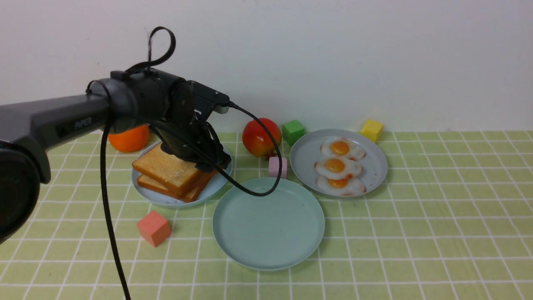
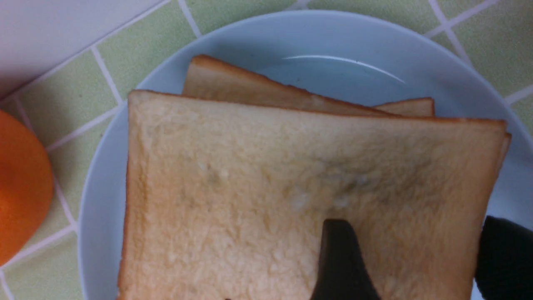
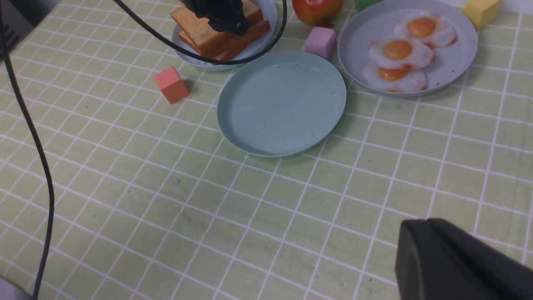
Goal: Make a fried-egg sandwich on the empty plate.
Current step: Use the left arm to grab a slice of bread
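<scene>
Toasted bread slices (image 1: 168,170) lie stacked on a pale blue plate (image 1: 166,201) at the left. My left gripper (image 1: 208,163) hangs low over the stack's right side, open. In the left wrist view one finger sits over the top slice (image 2: 270,187) and the other just beyond its edge, so the left gripper (image 2: 420,258) straddles that edge. Three fried eggs (image 1: 335,166) lie in a row on the grey plate (image 1: 304,158). The mint-green empty plate (image 1: 268,225) stands bare in front between them. My right gripper (image 3: 416,237) is shut, high above the near table, holding nothing.
Behind the plates sit an orange (image 1: 129,138), a red apple (image 1: 260,137), a green cube (image 1: 293,131) and a yellow cube (image 1: 372,130). A pink cube (image 1: 275,166) stands between the plates, a salmon cube (image 1: 154,228) in front left. A black cable (image 1: 254,192) droops over the mint plate's rim.
</scene>
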{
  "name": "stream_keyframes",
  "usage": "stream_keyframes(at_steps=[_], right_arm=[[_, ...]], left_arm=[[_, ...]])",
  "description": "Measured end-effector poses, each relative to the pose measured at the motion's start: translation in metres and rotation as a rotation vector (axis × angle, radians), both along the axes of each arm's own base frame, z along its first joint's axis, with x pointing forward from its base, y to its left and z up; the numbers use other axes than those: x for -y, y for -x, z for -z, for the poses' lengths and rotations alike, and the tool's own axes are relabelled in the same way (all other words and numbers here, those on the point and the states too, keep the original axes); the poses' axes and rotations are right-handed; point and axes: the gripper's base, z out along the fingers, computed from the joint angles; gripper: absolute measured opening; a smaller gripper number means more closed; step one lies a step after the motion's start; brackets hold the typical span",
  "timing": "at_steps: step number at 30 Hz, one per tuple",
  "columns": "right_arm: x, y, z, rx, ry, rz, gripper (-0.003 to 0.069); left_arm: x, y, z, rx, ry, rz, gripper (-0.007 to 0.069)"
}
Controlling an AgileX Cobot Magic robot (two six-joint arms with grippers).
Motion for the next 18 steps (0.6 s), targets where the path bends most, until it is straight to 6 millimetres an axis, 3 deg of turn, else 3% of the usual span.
stream_keyframes(at_steps=[3, 7, 12, 14, 17, 18], right_arm=[[0.000, 0.000, 0.000, 0.003, 0.000, 0.001, 0.0007], [0.000, 0.000, 0.000, 0.003, -0.001, 0.000, 0.0010], [0.000, 0.000, 0.000, 0.003, -0.001, 0.000, 0.0013], [0.000, 0.000, 0.000, 0.003, -0.001, 0.000, 0.0014], [0.000, 0.000, 0.000, 0.003, -0.001, 0.000, 0.0014], [0.000, 0.000, 0.000, 0.003, -0.001, 0.000, 0.0014]], left_arm=[[0.000, -0.001, 0.001, 0.000, -0.005, 0.002, 0.0390], [0.000, -0.001, 0.000, -0.006, -0.011, 0.003, 0.0253], [0.000, 0.001, -0.004, -0.007, -0.012, 0.006, 0.0215], [0.000, 0.003, -0.011, -0.003, -0.009, 0.005, 0.0205], [-0.003, 0.014, -0.041, 0.010, -0.003, -0.002, 0.0110], [-0.003, 0.015, -0.044, 0.012, -0.001, -0.002, 0.0110]])
